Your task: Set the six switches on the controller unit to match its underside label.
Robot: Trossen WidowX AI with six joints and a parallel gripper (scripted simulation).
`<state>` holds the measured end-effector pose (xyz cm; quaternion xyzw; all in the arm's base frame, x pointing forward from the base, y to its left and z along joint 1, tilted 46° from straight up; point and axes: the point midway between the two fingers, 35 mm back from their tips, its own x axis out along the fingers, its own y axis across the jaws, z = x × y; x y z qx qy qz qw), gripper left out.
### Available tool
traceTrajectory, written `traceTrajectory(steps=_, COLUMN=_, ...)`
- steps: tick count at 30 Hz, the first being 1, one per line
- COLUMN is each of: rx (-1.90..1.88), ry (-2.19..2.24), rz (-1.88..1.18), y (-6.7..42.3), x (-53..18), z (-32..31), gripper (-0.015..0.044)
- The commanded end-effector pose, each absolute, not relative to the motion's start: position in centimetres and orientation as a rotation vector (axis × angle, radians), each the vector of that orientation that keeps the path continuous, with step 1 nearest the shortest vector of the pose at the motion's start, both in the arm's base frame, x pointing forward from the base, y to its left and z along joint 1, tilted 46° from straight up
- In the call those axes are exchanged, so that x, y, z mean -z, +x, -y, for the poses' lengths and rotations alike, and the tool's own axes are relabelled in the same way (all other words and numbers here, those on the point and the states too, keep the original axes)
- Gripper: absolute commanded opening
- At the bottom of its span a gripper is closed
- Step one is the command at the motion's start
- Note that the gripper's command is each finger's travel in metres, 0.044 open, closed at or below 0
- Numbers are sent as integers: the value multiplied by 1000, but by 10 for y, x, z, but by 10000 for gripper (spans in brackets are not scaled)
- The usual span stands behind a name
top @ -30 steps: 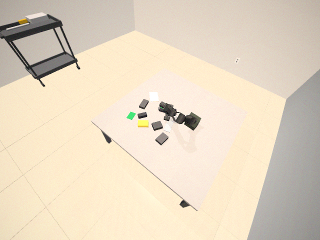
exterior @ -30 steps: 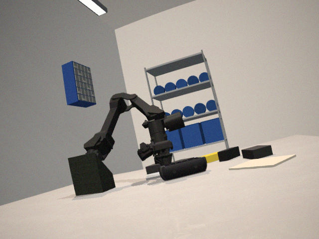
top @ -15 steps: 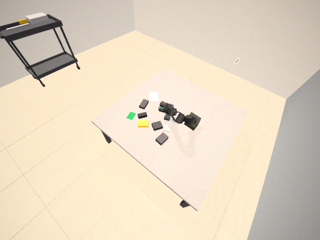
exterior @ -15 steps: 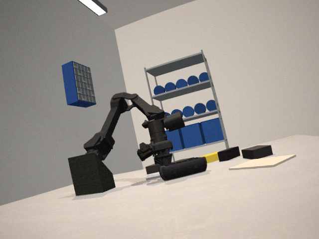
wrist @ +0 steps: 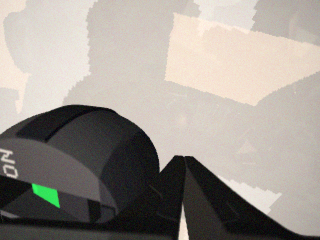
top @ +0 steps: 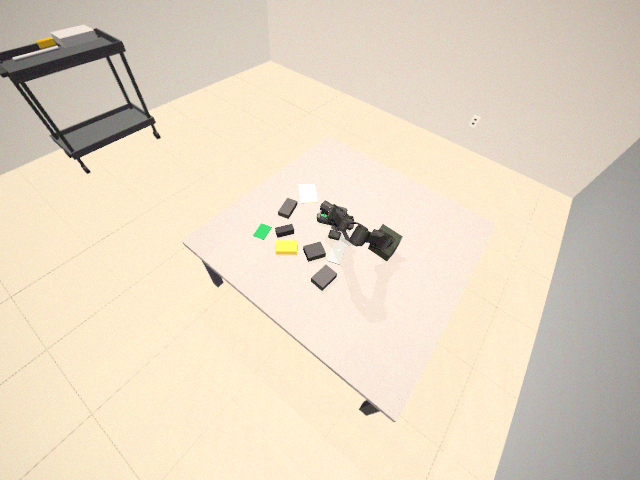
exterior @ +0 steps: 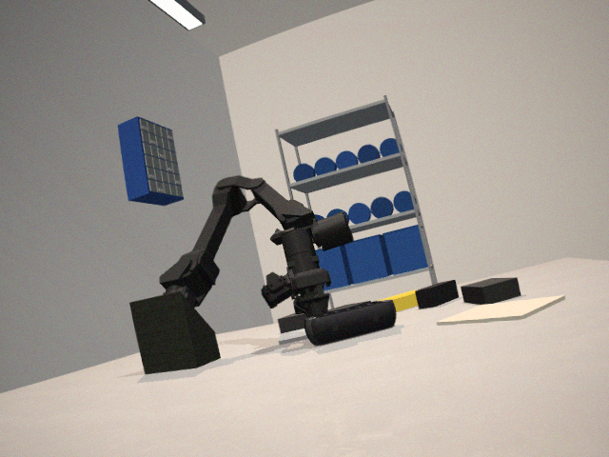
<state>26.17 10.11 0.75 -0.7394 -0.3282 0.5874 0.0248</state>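
Resting near mid-bench (top: 423,289): arm (exterior: 216,230) on its dark base block (exterior: 147,344), bent down over controller unit (exterior: 351,320). Scattered from nine to six o'clock of the unit in the top view: white sheet (top: 307,193), grey modules (top: 287,207) (top: 314,251) (top: 323,277), yellow block (top: 285,246), green card (top: 262,231). Broad bare bench toward the three o'clock edge. Gripper (wrist: 183,172) pointing down beside the unit's rounded end, fingers pressed together, pinching nothing; contact with the unit cannot be told. Green switch end (wrist: 46,194) visible at nine o'clock.
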Motion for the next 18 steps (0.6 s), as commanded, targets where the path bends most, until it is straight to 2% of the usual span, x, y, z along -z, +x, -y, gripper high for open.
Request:
traceTrajectory(steps=1, rx=-1821, ry=-2295, rz=1001, y=266, x=-3, z=-95, gripper=0)
traceTrajectory(steps=18, rx=-1821, ry=-2296, rz=1000, y=276, x=10, z=-84, gripper=0)
